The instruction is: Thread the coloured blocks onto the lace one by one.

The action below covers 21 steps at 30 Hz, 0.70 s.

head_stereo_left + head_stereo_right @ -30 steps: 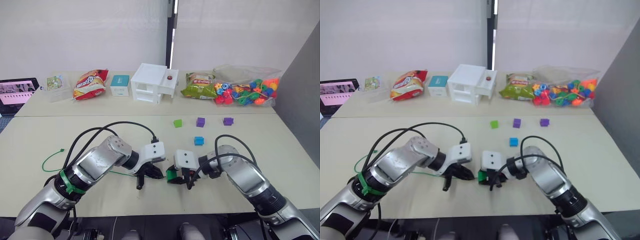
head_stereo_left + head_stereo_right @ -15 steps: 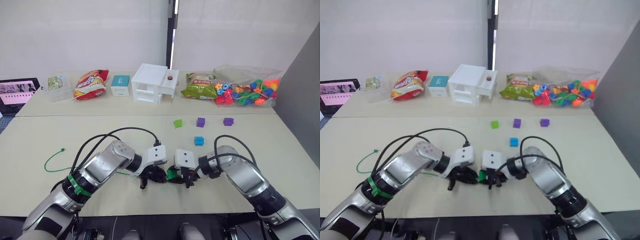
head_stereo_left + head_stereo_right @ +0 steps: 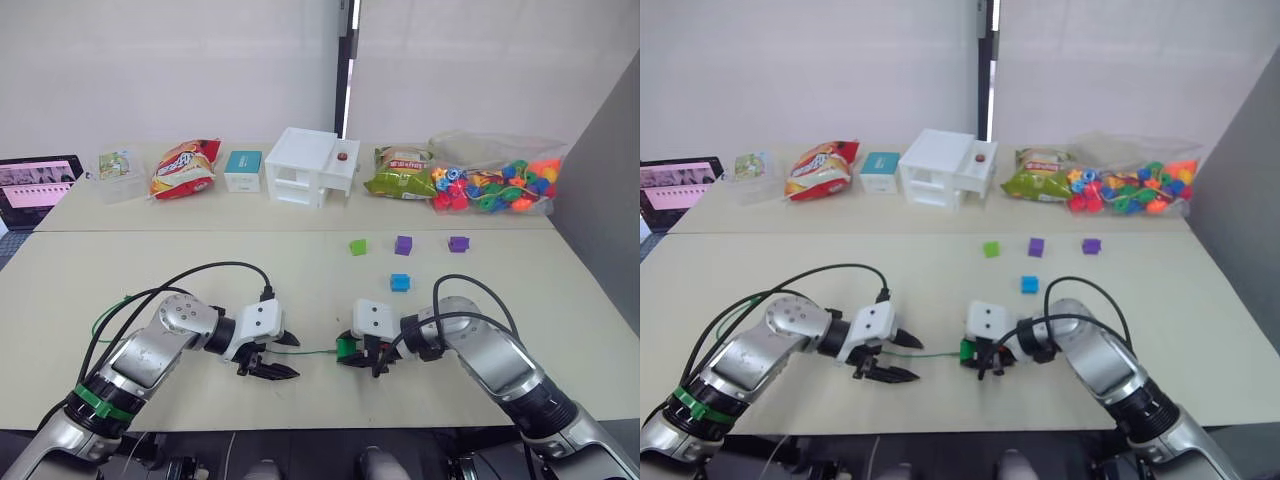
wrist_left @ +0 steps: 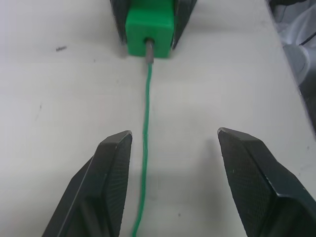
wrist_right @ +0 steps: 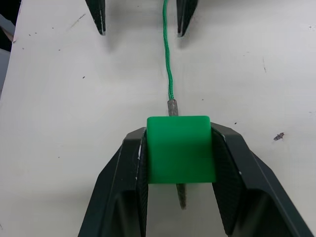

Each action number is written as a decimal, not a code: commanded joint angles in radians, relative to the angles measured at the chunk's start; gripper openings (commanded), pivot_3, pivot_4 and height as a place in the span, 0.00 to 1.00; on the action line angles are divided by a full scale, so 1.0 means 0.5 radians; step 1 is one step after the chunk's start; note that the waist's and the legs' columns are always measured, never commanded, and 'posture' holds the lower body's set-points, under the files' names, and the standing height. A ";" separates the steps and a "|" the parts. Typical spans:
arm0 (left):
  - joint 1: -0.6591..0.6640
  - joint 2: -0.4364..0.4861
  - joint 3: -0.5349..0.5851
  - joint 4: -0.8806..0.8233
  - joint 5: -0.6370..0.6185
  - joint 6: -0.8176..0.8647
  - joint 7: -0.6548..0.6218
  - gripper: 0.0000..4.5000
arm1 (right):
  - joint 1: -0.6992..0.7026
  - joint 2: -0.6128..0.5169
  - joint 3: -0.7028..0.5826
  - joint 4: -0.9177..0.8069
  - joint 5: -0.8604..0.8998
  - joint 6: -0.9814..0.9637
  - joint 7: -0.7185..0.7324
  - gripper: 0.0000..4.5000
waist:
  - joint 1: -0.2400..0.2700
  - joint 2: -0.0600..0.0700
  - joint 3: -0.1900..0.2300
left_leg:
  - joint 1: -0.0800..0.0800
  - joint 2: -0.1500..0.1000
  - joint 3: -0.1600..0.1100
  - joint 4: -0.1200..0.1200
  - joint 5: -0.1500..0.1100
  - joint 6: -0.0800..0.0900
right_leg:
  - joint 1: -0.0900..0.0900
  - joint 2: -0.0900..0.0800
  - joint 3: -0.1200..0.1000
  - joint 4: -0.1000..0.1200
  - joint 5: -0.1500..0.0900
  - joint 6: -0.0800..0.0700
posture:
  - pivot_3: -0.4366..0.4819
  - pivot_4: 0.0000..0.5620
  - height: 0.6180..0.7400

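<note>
My right gripper (image 3: 361,361) is shut on a dark green block (image 5: 180,148) low over the table. The lace's (image 4: 146,123) stiff grey tip goes into the block's hole and pokes out the near side. The green cord runs from the block across the table to my left gripper (image 3: 284,357), which is open, its fingers (image 4: 114,168) straddling the cord without touching it. The cord continues in a loop (image 3: 108,316) behind the left arm. A light green block (image 3: 357,246), two purple blocks (image 3: 402,244) (image 3: 458,243) and a blue block (image 3: 399,282) lie farther back on the right.
Along the back table stand a tablet (image 3: 35,182), a small clear box (image 3: 117,168), a red snack bag (image 3: 181,167), a teal box (image 3: 242,170), a white drawer cabinet (image 3: 312,165), a green snack bag (image 3: 400,172) and a clear bag of mixed beads (image 3: 495,180).
My left gripper opened, let go of the lace and drew back to the left, away from the block. The lace tip stays in the block held by the right gripper.
</note>
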 commanded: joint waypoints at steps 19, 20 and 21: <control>-0.033 -0.312 -0.073 0.054 0.123 -0.138 0.068 0.01 | 0.016 -0.040 -0.047 -0.088 0.020 0.108 -0.067 0.26 | 0.001 0.000 -0.001 | 0.001 0.000 0.000 0.000 0.000 0.000 | 0.000 0.000 0.000 0.001 0.000 0.000 | 0.48 0.27 1.00; -0.050 -0.337 -0.091 0.059 0.133 -0.135 0.077 0.01 | 0.015 -0.040 -0.044 -0.088 0.020 0.109 -0.069 0.26 | 0.001 0.000 -0.001 | 0.001 0.000 0.000 0.000 0.000 0.000 | 0.000 0.000 0.000 0.001 0.000 0.000 | 0.48 0.27 1.00; -0.068 -0.368 -0.111 0.069 0.146 -0.138 0.089 0.01 | 0.013 -0.038 -0.041 -0.089 0.021 0.110 -0.071 0.26 | 0.002 0.000 -0.001 | 0.001 0.000 0.000 0.000 0.000 0.000 | 0.000 0.000 0.000 0.001 0.000 0.000 | 0.48 0.27 1.00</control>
